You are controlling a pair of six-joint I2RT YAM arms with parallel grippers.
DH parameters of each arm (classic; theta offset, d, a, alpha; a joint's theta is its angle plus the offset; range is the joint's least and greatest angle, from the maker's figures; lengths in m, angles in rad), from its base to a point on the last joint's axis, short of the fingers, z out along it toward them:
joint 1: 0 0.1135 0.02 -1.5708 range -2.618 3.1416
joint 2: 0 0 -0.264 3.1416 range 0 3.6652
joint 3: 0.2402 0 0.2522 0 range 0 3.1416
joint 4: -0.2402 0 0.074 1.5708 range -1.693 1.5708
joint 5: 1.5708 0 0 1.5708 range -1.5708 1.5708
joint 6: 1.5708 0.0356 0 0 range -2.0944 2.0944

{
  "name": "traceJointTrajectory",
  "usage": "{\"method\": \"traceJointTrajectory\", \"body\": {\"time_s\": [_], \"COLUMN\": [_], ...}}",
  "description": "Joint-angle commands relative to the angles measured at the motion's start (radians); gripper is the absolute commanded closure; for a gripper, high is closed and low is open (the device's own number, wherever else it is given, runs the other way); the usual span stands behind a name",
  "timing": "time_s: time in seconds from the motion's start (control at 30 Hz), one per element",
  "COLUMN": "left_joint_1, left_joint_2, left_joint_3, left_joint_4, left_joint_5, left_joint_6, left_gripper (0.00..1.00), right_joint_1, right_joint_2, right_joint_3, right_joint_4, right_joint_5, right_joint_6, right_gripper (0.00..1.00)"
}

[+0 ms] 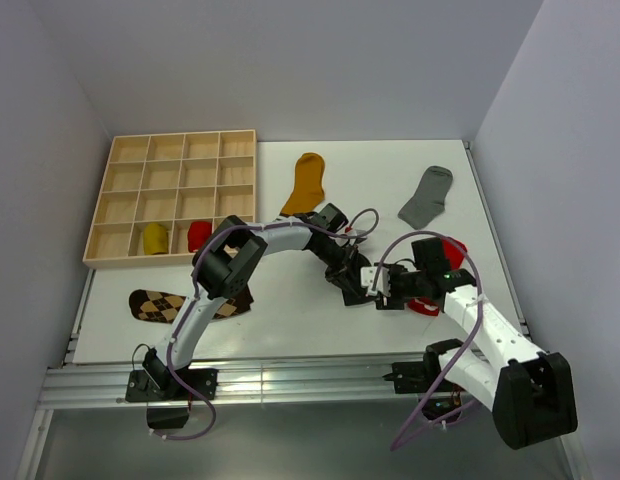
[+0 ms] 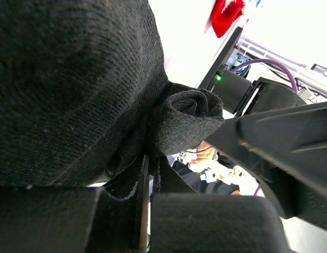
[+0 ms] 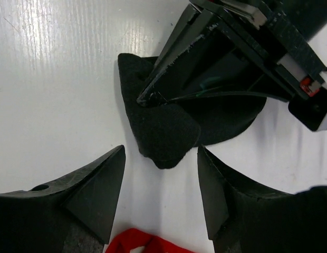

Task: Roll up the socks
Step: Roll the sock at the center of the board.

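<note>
A black sock (image 3: pixel 163 132), partly rolled, lies on the white table just beyond my right gripper (image 3: pixel 161 179), which is open and empty with its jaws either side of the sock's near end. My left gripper (image 2: pixel 148 184) is shut on the black sock's (image 2: pixel 74 79) fabric; a rolled end (image 2: pixel 187 113) shows beside it. In the top view the two grippers meet mid-table, left (image 1: pixel 352 283) and right (image 1: pixel 382 285). A red sock (image 1: pixel 450 250) lies under my right arm and shows at my right wrist (image 3: pixel 137 242). Mustard (image 1: pixel 307 182), grey (image 1: pixel 427 195) and argyle (image 1: pixel 165 305) socks lie flat.
A wooden grid tray (image 1: pixel 175 160) stands at the back left, holding a yellow bundle (image 1: pixel 154 237) and a red bundle (image 1: pixel 198 235) in its front row. Grey walls close in the table on the left, back and right. A metal rail (image 1: pixel 290 380) runs along the near edge.
</note>
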Motion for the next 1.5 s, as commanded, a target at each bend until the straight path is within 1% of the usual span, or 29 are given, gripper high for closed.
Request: {"method": "traceJointTrajectory", "body": {"time_s": [0.0, 0.1, 0.23, 0.4, 0.5, 0.6, 0.63, 0.7, 0.73, 0.77, 0.8, 0.83, 0.87, 0.93, 1.0, 1.03, 1.07, 1.1, 1.17, 1.2, 1.23, 1.27, 1.3, 1.33, 1.37, 1.4, 1.47], "left_joint_1": [0.002, 0.002, 0.008, 0.016, 0.022, 0.028, 0.03, 0.031, 0.033, 0.034, 0.036, 0.042, 0.045, 0.054, 0.062, 0.063, 0.066, 0.07, 0.076, 0.079, 0.082, 0.085, 0.086, 0.089, 0.096, 0.102, 0.114], "left_joint_2": [0.028, 0.029, 0.026, 0.029, 0.028, 0.025, 0.025, 0.023, 0.022, 0.014, 0.003, -0.01, -0.043, -0.073, -0.121, -0.138, -0.168, -0.187, -0.253, -0.273, -0.293, -0.338, -0.363, -0.414, -0.437, -0.461, -0.537], "left_joint_3": [0.01, 0.013, 0.0, -0.004, -0.005, -0.008, -0.01, -0.014, -0.019, -0.036, -0.054, -0.075, -0.118, -0.155, -0.189, -0.195, -0.2, -0.212, -0.261, -0.272, -0.283, -0.324, -0.35, -0.381, -0.445, -0.473, -0.539], "left_joint_4": [-0.001, -0.012, 0.007, 0.019, 0.02, 0.025, 0.033, 0.039, 0.043, 0.068, 0.092, 0.126, 0.192, 0.255, 0.292, 0.292, 0.281, 0.275, 0.309, 0.306, 0.315, 0.329, 0.361, 0.388, 0.417, 0.441, 0.442], "left_joint_5": [-0.034, -0.032, -0.028, -0.008, 0.002, 0.009, 0.017, 0.019, 0.009, 0.002, -0.004, -0.012, -0.027, -0.041, -0.09, -0.112, -0.141, -0.203, -0.244, -0.311, -0.337, -0.372, -0.441, -0.463, -0.478, -0.533, -0.616], "left_joint_6": [-0.007, 0.002, -0.007, -0.005, -0.002, 0.002, 0.001, 0.001, -0.002, -0.018, -0.033, -0.054, -0.096, -0.128, -0.143, -0.136, -0.125, -0.105, -0.093, -0.084, -0.075, -0.068, -0.071, -0.079, -0.099, -0.104, -0.076], "left_gripper": [1.0, 1.0, 1.0, 1.0, 1.0, 1.0, 1.0, 0.99, 0.96, 0.93, 0.9, 0.85, 0.82, 0.75, 0.73, 0.71, 0.7, 0.7, 0.7, 0.69, 0.7, 0.7, 0.67, 0.67, 0.67, 0.67, 0.68], "right_joint_1": [0.054, 0.084, 0.167, 0.215, 0.253, 0.27, 0.27, 0.272, 0.273, 0.272, 0.27, 0.27, 0.272, 0.27, 0.268, 0.267, 0.265, 0.265, 0.256, 0.253, 0.25, 0.244, 0.239, 0.236, 0.226, 0.222, 0.215], "right_joint_2": [0.029, 0.047, 0.109, 0.178, 0.236, 0.283, 0.293, 0.325, 0.336, 0.348, 0.369, 0.38, 0.394, 0.442, 0.495, 0.514, 0.535, 0.575, 0.61, 0.644, 0.662, 0.682, 0.722, 0.741, 0.759, 0.797, 0.834], "right_joint_3": [0.002, 0.002, -0.001, 0.029, 0.035, 0.058, 0.075, 0.097, 0.123, 0.138, 0.15, 0.172, 0.182, 0.224, 0.262, 0.309, 0.336, 0.359, 0.422, 0.439, 0.474, 0.491, 0.526, 0.541, 0.557, 0.589, 0.621], "right_joint_4": [0.059, 0.063, 0.09, 0.099, 0.122, 0.129, 0.122, 0.103, 0.089, 0.057, 0.041, 0.026, -0.008, -0.046, -0.123, -0.155, -0.221, -0.252, -0.33, -0.351, -0.37, -0.408, -0.436, -0.482, -0.5, -0.519, -0.562], "right_joint_5": [0.063, 0.098, 0.173, 0.242, 0.303, 0.326, 0.328, 0.327, 0.32, 0.317, 0.314, 0.314, 0.311, 0.305, 0.287, 0.278, 0.267, 0.258, 0.241, 0.23, 0.224, 0.218, 0.202, 0.193, 0.184, 0.179, 0.175], "right_joint_6": [-0.002, -0.003, 0.006, 0.027, 0.041, 0.063, 0.064, 0.082, 0.087, 0.095, 0.098, 0.099, 0.099, 0.099, 0.098, 0.099, 0.102, 0.102, 0.104, 0.102, 0.107, 0.115, 0.112, 0.106, 0.109, 0.112, 0.125], "right_gripper": [0.36, 0.36, 0.36, 0.37, 0.39, 0.46, 0.53, 0.62, 0.75, 0.8, 0.81, 0.81, 0.82, 0.84, 0.84, 0.84, 0.84, 0.84, 0.85, 0.85, 0.85, 0.85, 0.85, 0.85, 0.85, 0.85, 0.85]}}
